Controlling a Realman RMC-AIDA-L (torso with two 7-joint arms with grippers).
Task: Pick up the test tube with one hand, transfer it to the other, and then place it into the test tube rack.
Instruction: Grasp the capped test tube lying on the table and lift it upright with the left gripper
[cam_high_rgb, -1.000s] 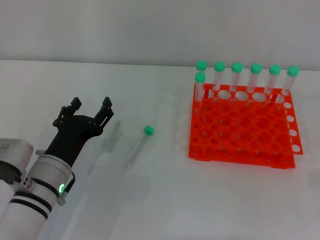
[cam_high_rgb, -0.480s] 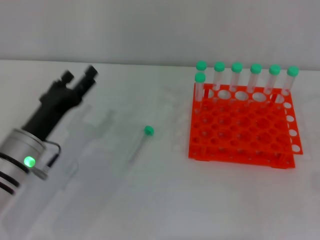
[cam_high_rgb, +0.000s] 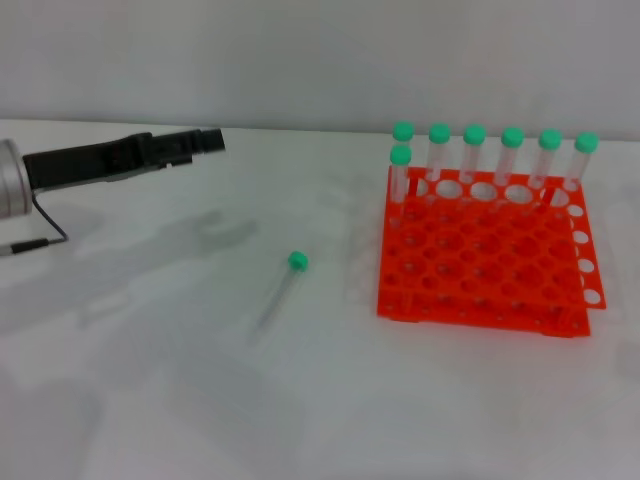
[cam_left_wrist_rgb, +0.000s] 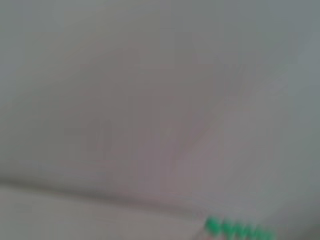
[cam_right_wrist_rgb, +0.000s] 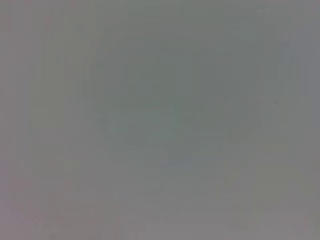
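Note:
A clear test tube with a mint-green cap lies loose on the white table, left of the orange-red rack. My left gripper is raised at the far left, turned sideways and pointing right, well above and behind the tube. It holds nothing. Several more green-capped tubes stand upright in the rack's back row. The left wrist view shows only a blur, with a green smear at its edge. The right gripper is out of view, and its wrist view shows plain grey.
The white table runs back to a pale wall. The rack's front and middle holes hold no tubes. A thin black cable hangs from my left wrist.
My left arm has swung up and back from low at the front left. The gripper now lies level and points right. The loose tube and the rack have not moved.

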